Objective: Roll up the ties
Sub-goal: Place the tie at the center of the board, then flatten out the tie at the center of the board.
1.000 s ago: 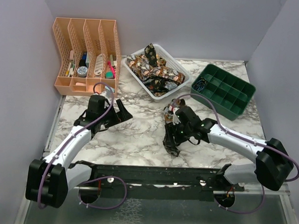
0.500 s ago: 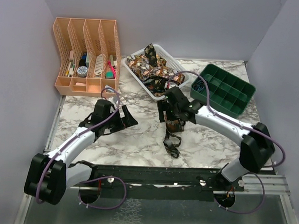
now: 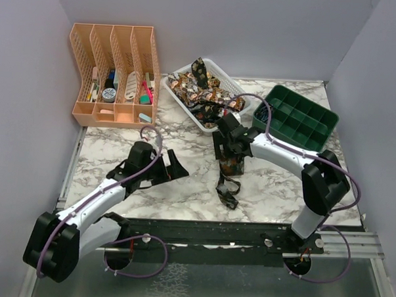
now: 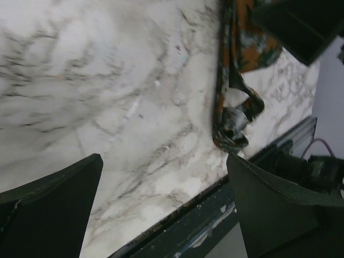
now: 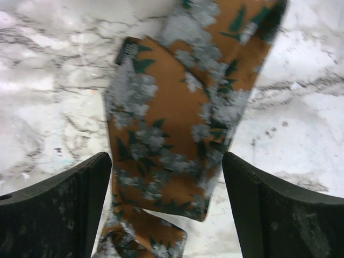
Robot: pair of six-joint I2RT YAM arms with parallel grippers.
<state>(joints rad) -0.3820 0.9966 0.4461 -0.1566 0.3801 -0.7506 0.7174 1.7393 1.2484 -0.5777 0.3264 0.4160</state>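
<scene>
Fabric is seen in two places: a loose tie (image 3: 228, 179) is laid on the marble table (image 3: 282, 185) near the middle, running from far to near, with its near end crumpled just short of the table's near edge; heaped ties (image 3: 200, 93) are piled in a white basket (image 3: 238, 91) at the far side; the right gripper (image 3: 228, 155) is held low over the far end of the loose tie, and its fingers (image 5: 54, 209) are spread wide on either side of the orange, grey-flowered cloth, which is not pinched; the left gripper (image 3: 174, 166) is held to the left of the loose tie, apart from it, its fingers (image 4: 48, 209) spread wide over bare marble; a green divided tray (image 3: 298, 120) is set at the far right; an orange file rack (image 3: 112, 72) is set at the far left.
</scene>
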